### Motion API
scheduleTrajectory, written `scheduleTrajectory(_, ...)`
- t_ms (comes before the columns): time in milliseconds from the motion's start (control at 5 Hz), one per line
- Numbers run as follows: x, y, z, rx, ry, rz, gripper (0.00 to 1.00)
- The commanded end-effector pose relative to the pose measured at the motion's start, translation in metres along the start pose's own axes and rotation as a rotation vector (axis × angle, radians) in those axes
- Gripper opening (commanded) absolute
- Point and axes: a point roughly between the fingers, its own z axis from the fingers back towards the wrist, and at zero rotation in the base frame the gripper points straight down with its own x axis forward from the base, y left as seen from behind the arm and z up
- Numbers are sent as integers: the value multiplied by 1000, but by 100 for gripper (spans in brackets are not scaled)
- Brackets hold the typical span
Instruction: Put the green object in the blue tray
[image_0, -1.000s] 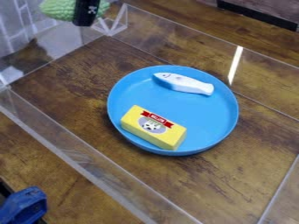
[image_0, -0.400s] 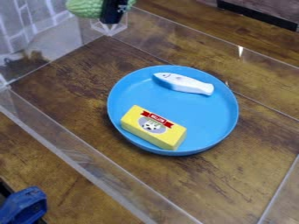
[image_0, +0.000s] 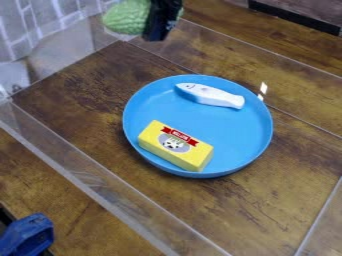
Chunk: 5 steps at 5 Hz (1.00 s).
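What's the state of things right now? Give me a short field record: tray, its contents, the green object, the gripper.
tray: blue tray, round, on the wooden table
in tray: white object toward the far side; yellow block toward the near side
green object: green object at the top edge of the view, above the table, not in the tray
gripper: gripper dark, right beside the green object; the grip itself is not clear
task status: not yet done

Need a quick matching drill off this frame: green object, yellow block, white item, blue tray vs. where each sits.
Things:
1. green object
2. yellow block
3. white item
4. blue tray

Places:
A. middle of the wooden table
B. in the tray, far side
C. top of the frame, at the gripper, off the tray
D. in the tray, near side

Pairs: 1-C, 2-D, 3-B, 4-A
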Motion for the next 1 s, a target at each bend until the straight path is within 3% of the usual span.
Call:
scheduleTrajectory(0, -5, -8, 54, 73, -85, 80, 0)
scheduleTrajectory(200, -11, -20, 41, 50, -73, 130, 0)
scheduleTrajectory(400, -11, -26, 34, 24, -81, 182, 100)
scheduleTrajectory(800, -3, -24, 20, 4, -116, 116, 100)
